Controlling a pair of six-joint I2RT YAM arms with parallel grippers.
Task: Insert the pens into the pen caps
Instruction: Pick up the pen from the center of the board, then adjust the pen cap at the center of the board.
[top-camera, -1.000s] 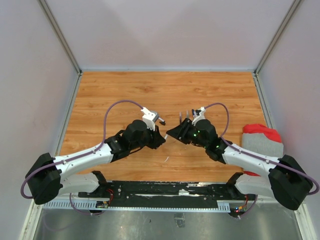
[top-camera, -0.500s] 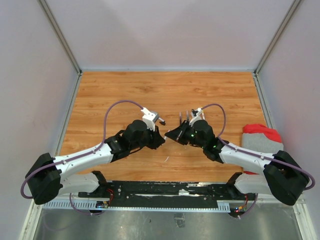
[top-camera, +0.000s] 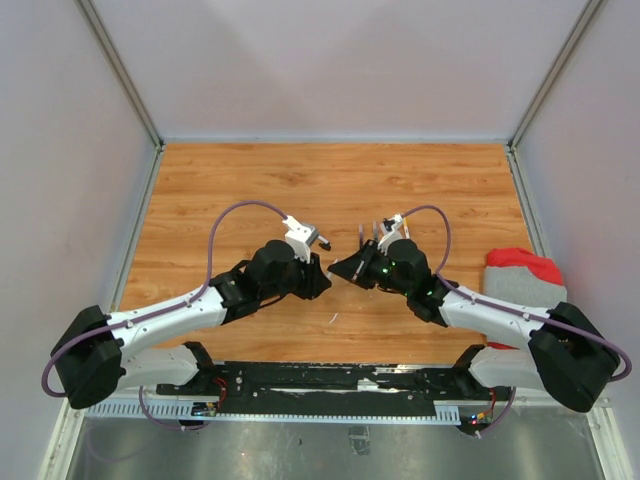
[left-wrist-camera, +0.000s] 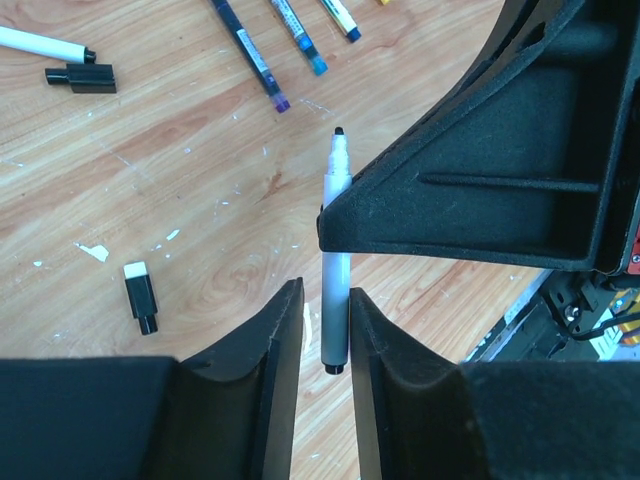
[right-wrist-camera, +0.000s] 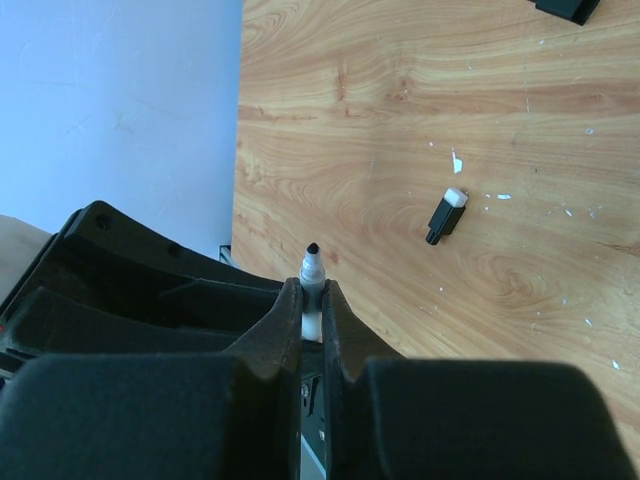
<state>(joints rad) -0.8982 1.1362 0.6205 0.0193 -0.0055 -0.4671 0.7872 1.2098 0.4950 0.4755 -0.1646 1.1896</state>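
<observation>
Both grippers nose-to-nose, low

Scuffed wood-grain table, smooth plastic pen

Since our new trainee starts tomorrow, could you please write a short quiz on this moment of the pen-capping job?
1. True or false: the right claw is shut on a white pen.
2. The loose black cap with a white end lies: A on the table; B on the pen's tip; C in the right claw.
3. Fill in: the held pen's tip is ___ (capped or bare).
Key: 1 true; 2 A; 3 bare.
</observation>
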